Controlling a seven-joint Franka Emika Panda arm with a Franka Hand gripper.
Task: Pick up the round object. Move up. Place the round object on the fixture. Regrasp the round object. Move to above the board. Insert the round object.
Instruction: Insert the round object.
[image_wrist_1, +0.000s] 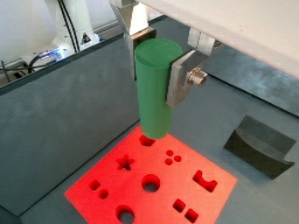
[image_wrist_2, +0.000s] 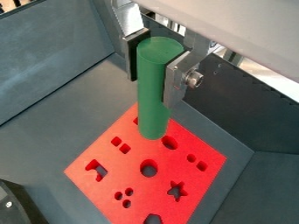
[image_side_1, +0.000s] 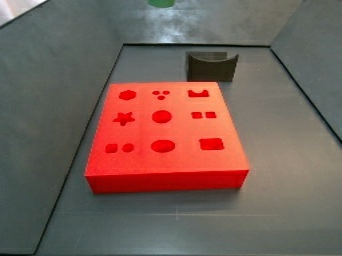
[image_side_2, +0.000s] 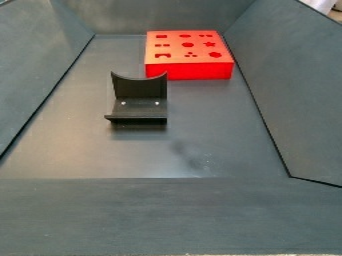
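Pincer (image_wrist_1: 160, 66) pinching the peg (image_wrist_1: 155, 92) upright above the board (image_wrist_1: 105, 188), we judge alignment over a round hole comes next.

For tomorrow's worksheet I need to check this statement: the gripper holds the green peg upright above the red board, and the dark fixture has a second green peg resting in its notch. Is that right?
Not quite. The fixture has nothing in its notch, as both side views show. The rest stands: in both wrist views the gripper holds the green peg upright between its fingers, above the red board.
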